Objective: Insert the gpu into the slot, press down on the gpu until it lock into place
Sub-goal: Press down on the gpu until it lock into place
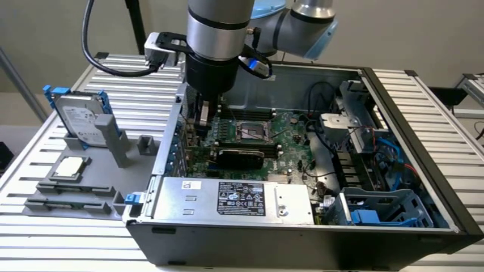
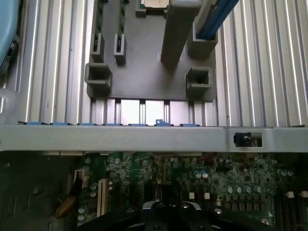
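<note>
Power-supply box (image 1: 234, 198) sits nearest in the exterior view, silver, along the front wall of the open computer case (image 1: 423, 226). Just behind it the gpu (image 1: 240, 156) stands on edge, black, on the green motherboard (image 1: 291, 141), apparently already seated; the slot beneath it is hidden, so full engagement cannot be confirmed. Further back is the square CPU socket (image 1: 253, 131).

Gripper (image 1: 203, 116) hangs inside the case toward the rear, on the exterior view's left, above the board's edge and apart from the gpu. The claw is closed; nothing visible is held. In the wrist view its dark body (image 2: 168, 214) hovers over the board components, with the case wall (image 2: 144, 138) beyond.

Outside the case, on the ribbed table (image 1: 144, 79), the grey fixture tray (image 1: 76, 195) holds a hard drive (image 1: 79, 119) upright.

Risk, as judged: pressing off-centre could tilt the card and leave one end unlatched; descending at the present position would strike the board components instead.
</note>
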Robot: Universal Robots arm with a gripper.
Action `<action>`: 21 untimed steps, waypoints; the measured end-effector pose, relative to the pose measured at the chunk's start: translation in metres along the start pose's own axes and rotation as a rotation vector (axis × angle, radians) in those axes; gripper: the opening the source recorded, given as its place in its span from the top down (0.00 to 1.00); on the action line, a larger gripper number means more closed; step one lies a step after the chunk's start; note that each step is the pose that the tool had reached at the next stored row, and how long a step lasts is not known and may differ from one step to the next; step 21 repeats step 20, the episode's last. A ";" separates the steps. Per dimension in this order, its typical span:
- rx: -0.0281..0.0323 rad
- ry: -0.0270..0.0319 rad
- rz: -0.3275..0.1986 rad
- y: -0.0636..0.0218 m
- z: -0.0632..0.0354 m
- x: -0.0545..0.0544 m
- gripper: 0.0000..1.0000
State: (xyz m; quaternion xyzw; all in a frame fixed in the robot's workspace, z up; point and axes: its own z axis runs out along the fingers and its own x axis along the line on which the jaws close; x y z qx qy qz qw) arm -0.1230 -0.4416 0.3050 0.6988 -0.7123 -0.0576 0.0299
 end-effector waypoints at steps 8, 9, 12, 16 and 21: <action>0.1446 -0.0023 -0.006 -0.0078 -0.0011 0.003 0.89; 0.1613 -0.0026 -0.006 -0.0095 -0.0013 0.003 0.89; 0.2040 -0.0034 -0.008 -0.0151 -0.0021 0.004 0.89; 0.2212 -0.0040 -0.009 -0.0196 -0.0026 0.004 0.89; 0.2211 -0.0045 -0.009 -0.0198 -0.0027 0.004 0.89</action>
